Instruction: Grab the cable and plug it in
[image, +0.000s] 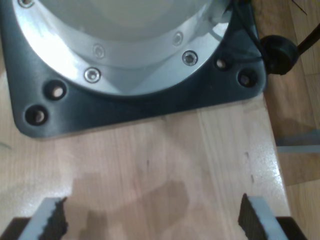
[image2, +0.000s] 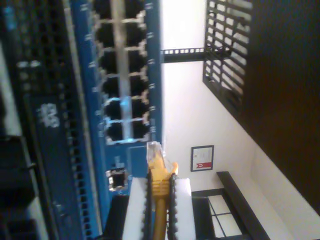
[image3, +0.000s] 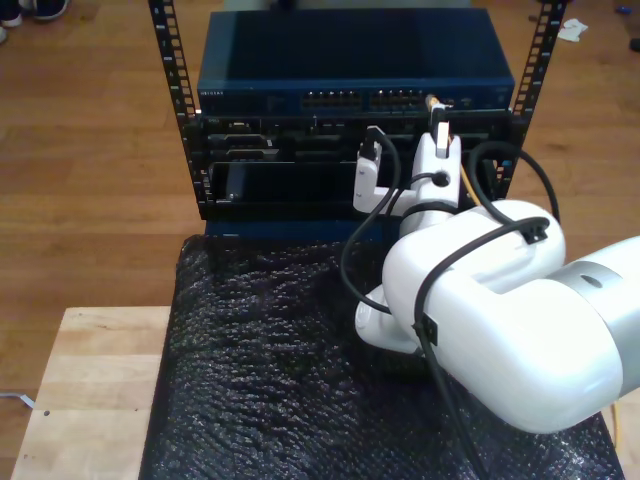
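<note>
Second gripper (image2: 159, 200): my second gripper, clamped on the cable (image2: 160, 172) just behind its clear plug (image2: 153, 150).
Cable: plug tip just beside the switch (image2: 85, 150), right of its port rows, not inserted.
First gripper (image: 152, 220): my first gripper, jaws spread, nothing between; above bare wood (image: 150, 160) near an arm base (image: 145, 107).

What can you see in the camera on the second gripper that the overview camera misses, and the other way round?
Second wrist view alone: the clear plug at the cable's tip, close beside the switch's rows of ports, and a framed picture on a wall. Exterior view alone: the big white arm, the black bubble wrap and the wooden table. Both: my second gripper shut on the orange-yellow cable, and the blue switch.
</note>
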